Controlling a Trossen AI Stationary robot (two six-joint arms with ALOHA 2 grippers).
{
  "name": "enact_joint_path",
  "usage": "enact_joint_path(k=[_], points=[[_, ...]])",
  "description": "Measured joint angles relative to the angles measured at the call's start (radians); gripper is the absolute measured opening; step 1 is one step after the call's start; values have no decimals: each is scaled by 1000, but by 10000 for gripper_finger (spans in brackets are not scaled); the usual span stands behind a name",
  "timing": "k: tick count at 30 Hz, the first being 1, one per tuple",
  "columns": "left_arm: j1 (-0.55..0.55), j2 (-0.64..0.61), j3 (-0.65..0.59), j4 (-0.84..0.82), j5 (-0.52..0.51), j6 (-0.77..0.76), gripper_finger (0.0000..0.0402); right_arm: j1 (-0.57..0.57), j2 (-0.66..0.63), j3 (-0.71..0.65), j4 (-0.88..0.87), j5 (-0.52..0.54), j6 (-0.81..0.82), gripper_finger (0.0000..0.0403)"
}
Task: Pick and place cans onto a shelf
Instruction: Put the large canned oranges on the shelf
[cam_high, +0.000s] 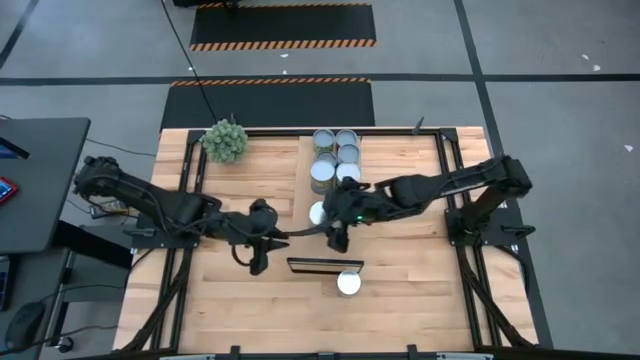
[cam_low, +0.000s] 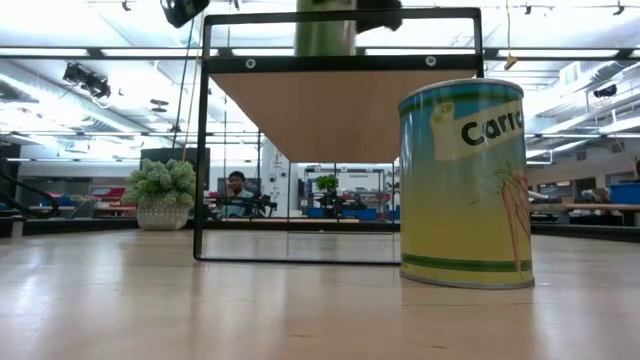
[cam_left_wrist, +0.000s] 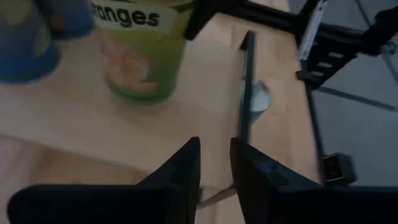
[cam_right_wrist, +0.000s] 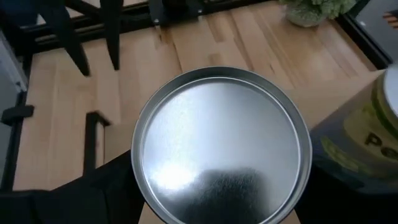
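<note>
Room first: you have bare butcher-block tabletop (cam_high: 420, 270) around the single white-topped metal can (cam_high: 348, 283), which stands alone just in front of the long light-wood shelf plank (cam_high: 325, 265) with its dark front edge. Behind it, six more short cans (cam_high: 335, 155) crowd a cluster at the far edge, near the green spiky plant ball (cam_high: 225, 140).

Your right claw (cam_high: 338, 238) pinches a silver-lidded can (cam_right_wrist: 221, 146) above the shelf's middle; its wrist view fills with that round lid, which the overhead view also shows. Your left claw (cam_left_wrist: 214, 171) hangs beside it, fingers (cam_left_wrist: 183, 174) nearly pressed together on nothing.

Labels: the low view reads "Carro" on the yellow-green front can (cam_low: 465, 185); the left wrist view reads "ranges" on a green can (cam_left_wrist: 140, 50)
</note>
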Motion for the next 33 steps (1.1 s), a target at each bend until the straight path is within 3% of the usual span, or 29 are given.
enact_joint_path(k=[14,26,33], points=[[136,-23,-93,8,32,157,181,-90,89,36,0,-60,-20,353],[232,-22,-97,32,179,256,169,-84,66,34,-16,-64,-35,374],[246,-22,-97,78,210,279,169,-30,66,34,-18,51,-46,370]])
